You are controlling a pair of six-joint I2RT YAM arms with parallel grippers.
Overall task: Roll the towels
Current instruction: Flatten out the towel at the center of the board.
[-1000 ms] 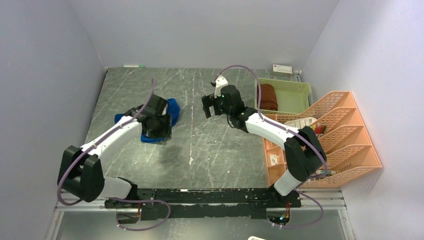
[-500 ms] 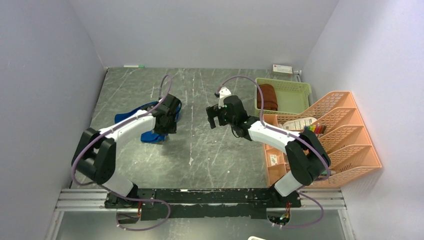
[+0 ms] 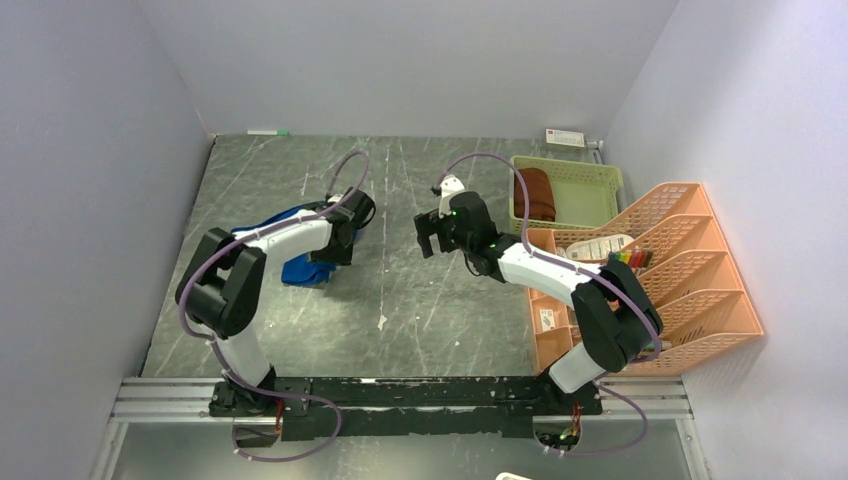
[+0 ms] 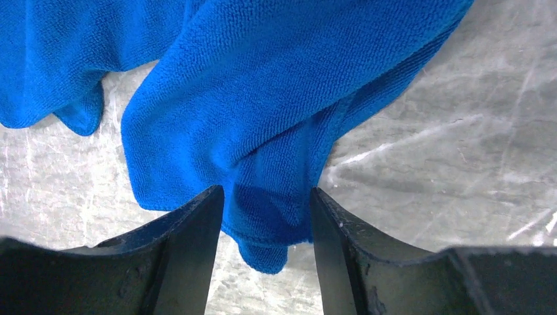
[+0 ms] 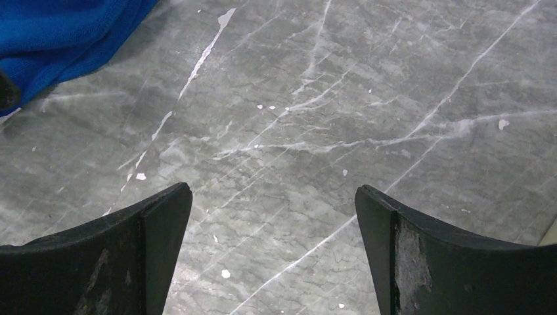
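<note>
- the blue towel (image 3: 300, 268) is lying crumpled on the left half of the table (image 3: 420, 300), not yet spread flat or rolled.
- the left gripper (image 3: 338, 240) is sitting at that towel's right edge. in its wrist view the 2 fingers (image 4: 190, 230) are standing partly apart with 1 fold of blue cloth filling the gap between them.
- i cannot tell whether they are pinching that fold or only flanking it. taking an edge like this looks like a way to draw the cloth out before rolling.
- the right gripper (image 3: 428, 232) is hovering over bare table near the middle, jaws spread wide and holding nothing. the blue towel is lying off to its left, apart from it.
- it seems to be waiting there, facing the towel, to take a 2nd edge.
- the rust-brown towel (image 3: 537, 193) is lying in the left end of the green basket (image 3: 590, 165) at the far right, just beyond the orange rack (image 3: 690, 260), with neither arm touching it.
</note>
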